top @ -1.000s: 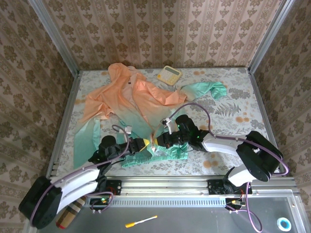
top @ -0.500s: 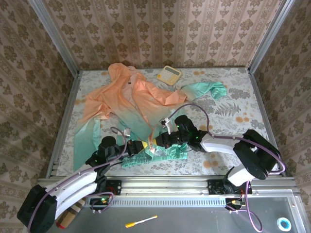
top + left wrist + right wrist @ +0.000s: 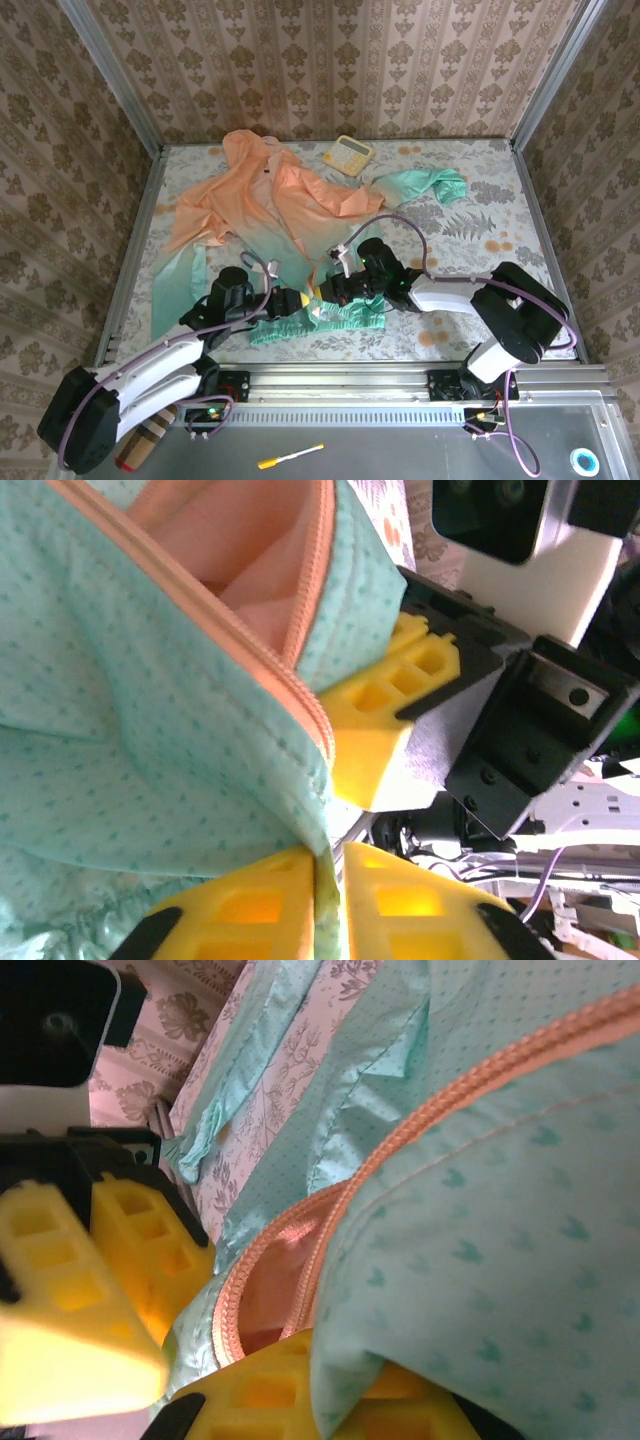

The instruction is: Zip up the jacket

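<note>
The jacket (image 3: pixel 270 200) lies spread on the table's left half, peach-orange at the far end and mint-teal towards me. Both grippers meet at its near hem. My left gripper (image 3: pixel 298 301) is slightly open around a fold of mint fabric (image 3: pixel 200 710) just below the bottom end of the orange zipper (image 3: pixel 305 630), the cloth between its yellow fingers (image 3: pixel 250 905). My right gripper (image 3: pixel 325 293) faces it from the right, shut on the other front edge; mint cloth (image 3: pixel 480 1260) drapes over its yellow fingers (image 3: pixel 270 1400). The two zipper tracks (image 3: pixel 235 1305) still stand apart, pink lining between them.
A small yellow calculator (image 3: pixel 348 153) sits at the back, just clear of the jacket's upper edge. One mint sleeve (image 3: pixel 420 183) trails out to the right. The metal front rail (image 3: pixel 330 380) runs just in front of the hem, and patterned walls close off three sides.
My left gripper has barely moved along the hem, staying close to the right gripper. The right gripper has barely moved either.
</note>
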Available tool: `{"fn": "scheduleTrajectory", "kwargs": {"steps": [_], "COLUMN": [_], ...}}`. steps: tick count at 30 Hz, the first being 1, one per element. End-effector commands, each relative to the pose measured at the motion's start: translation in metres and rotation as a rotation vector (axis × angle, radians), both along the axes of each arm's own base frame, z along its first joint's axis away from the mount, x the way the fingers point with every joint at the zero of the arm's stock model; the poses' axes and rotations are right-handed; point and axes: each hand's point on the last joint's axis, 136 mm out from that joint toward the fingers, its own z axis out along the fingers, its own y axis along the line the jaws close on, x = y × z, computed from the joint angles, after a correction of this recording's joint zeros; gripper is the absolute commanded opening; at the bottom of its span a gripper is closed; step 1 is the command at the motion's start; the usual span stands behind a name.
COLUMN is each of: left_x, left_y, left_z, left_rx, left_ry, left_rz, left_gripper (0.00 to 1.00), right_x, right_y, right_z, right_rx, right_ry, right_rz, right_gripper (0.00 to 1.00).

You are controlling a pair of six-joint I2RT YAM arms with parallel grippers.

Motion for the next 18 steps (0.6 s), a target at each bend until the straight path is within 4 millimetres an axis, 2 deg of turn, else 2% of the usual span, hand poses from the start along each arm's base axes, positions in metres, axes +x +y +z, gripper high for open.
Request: {"fn": "scheduleTrajectory", "kwargs": {"steps": [1,5,11,18], "left_x": [-0.006,-0.005,-0.005,-0.007], "left_y": [-0.006,-0.006,-0.001,0.001], "left_z": [0.009,0.011,0.001,-0.008], "left_rx": [-0.078,-0.077,-0.036,0.002], "left_ry": [-0.002,-0.008,0.0,-0.001], "left_rz": [-0.04,-0.038,-0.018,-0.017], "left_gripper": [0.2,0.27,0.42,0.44], "right_x": [0.011,0.012,0.012,0.012], "right_y": [0.003,0.006,0.006,0.008], "right_z": [0.005,0.007,0.008,0.014], "right_rx": [0.016,0.024,0.029,0.048], "right_ry": [-0.04,-0.039,-0.036,-0.019], "right_rz": [-0.021,-0.016,-0.019,-0.02], "right_gripper": [0.0,0.0,0.0,0.0]}}
